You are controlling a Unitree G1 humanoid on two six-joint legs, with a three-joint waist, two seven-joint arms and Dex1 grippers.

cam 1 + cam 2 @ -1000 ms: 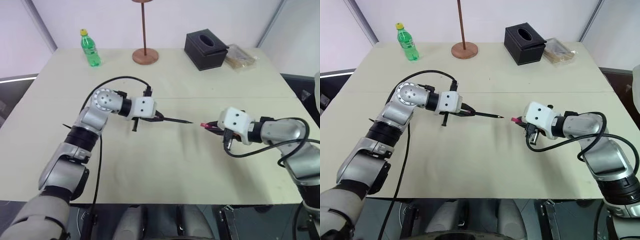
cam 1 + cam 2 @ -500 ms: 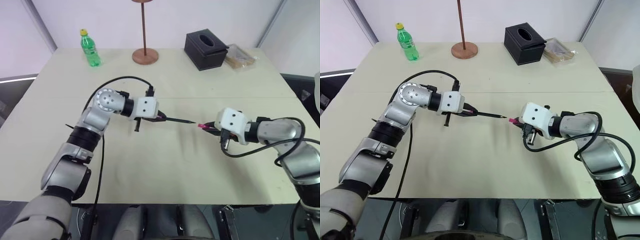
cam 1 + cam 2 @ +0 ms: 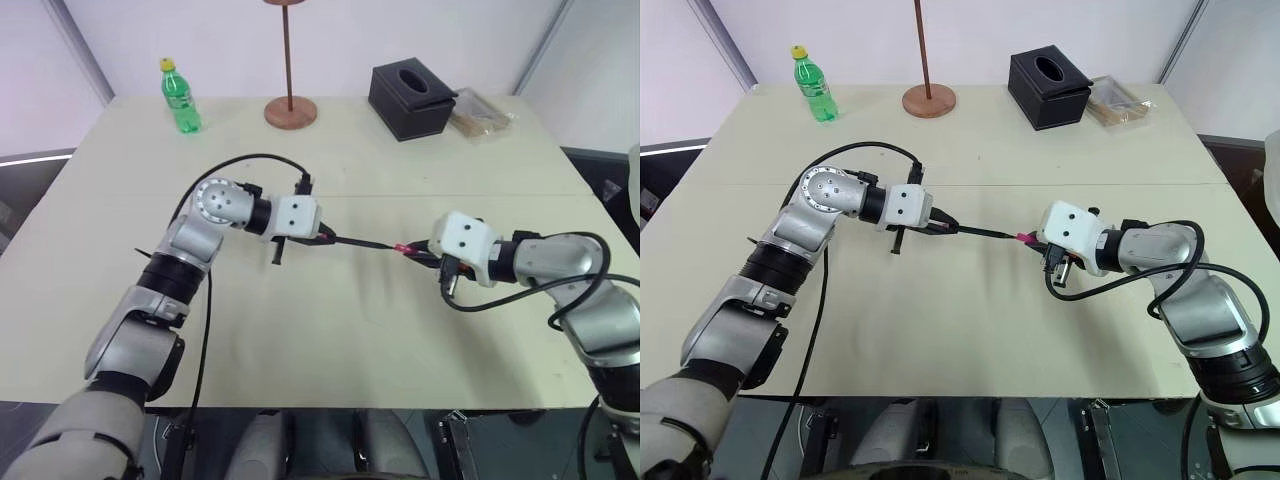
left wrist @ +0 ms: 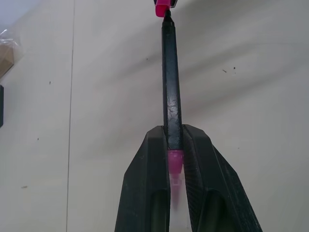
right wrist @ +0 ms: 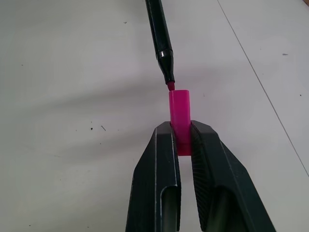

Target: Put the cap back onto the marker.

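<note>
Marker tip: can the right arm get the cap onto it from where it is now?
Probably yes. The right gripper is shut on the cap, whose open end sits just short of the marker tip, nothing between them. The left gripper is shut on the marker. The tip looks slightly off the cap's axis, so a small correction may be needed.

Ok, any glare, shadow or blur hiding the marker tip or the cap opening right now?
Right wrist view: marker tip and cap sharp, no glare, only soft shadows on the table. Left wrist view: marker crisp, cap cut off by the frame edge. Left eye view: even light, tip and cap tiny.
</note>
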